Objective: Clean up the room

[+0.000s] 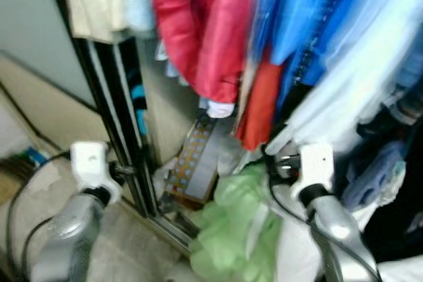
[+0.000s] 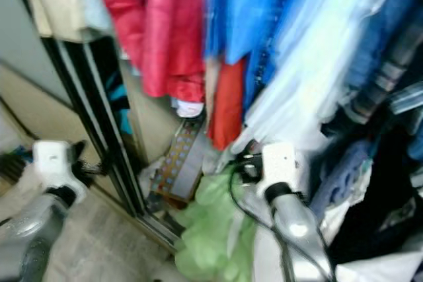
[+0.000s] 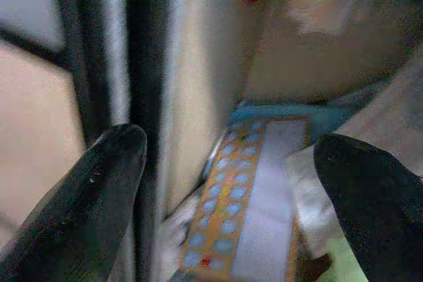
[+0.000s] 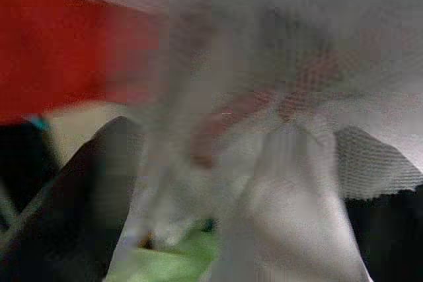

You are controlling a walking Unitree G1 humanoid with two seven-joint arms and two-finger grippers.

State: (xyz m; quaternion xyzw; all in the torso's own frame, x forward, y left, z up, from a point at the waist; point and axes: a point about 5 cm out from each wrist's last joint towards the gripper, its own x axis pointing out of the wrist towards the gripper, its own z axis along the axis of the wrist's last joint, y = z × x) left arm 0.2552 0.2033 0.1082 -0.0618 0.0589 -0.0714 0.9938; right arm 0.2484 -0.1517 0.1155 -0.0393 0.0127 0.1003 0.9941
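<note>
I face an open wardrobe of hanging clothes: a red garment (image 1: 198, 24), blue ones (image 1: 297, 18) and a pale white-blue one (image 1: 357, 84). My right gripper (image 1: 281, 163) is pushed in under the pale garment, and in the right wrist view its fingers (image 4: 92, 183) stand wide apart with white mesh fabric (image 4: 291, 163) draped between them, blurred. My left gripper (image 1: 127, 170) is raised at the wardrobe's black door frame (image 1: 112, 110). It is open with nothing between its fingers (image 3: 99, 189). A crumpled green cloth (image 1: 238, 229) lies on the wardrobe floor.
A flat patterned orange and blue item (image 3: 231, 209) leans inside the wardrobe behind the frame. An orange-red garment (image 1: 261, 107) hangs low in the middle. Dark and blue clothes (image 1: 377, 176) pile at the right. Beige floor (image 1: 125, 242) lies below the left arm.
</note>
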